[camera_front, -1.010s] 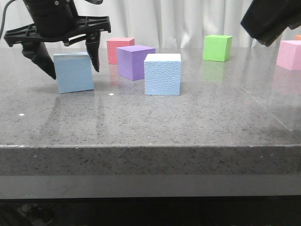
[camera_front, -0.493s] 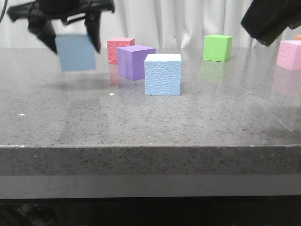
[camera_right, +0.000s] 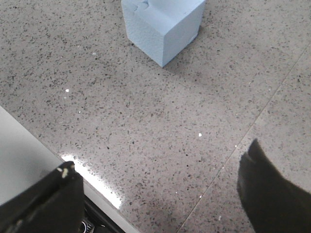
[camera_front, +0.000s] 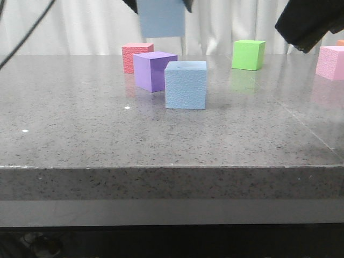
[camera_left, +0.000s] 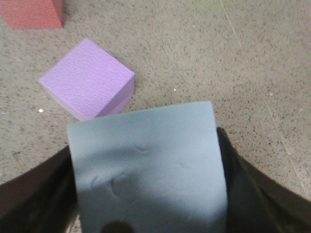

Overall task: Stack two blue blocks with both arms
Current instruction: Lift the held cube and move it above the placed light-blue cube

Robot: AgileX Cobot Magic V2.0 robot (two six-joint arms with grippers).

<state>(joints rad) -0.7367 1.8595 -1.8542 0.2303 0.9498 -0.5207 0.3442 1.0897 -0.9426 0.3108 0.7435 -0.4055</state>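
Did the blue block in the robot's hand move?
Yes. The held blue block went up and rightward, from left of the purple cube to above it.

Even, bright, diffuse light fills the scene against a pale curtain backdrop. The polished grey speckled stone counter (camera_front: 80, 123) shows faint coloured reflections beneath the cubes and a soft shadow around the resting pale blue foam cube (camera_front: 186, 85). The raised pale blue foam cube (camera_front: 160, 18) looks soft and smeared in the front view but fairly sharp in the left wrist view. A bright glare strip marks the counter edge in the right wrist view, where the black fingers (camera_right: 269, 191) are out of focus.
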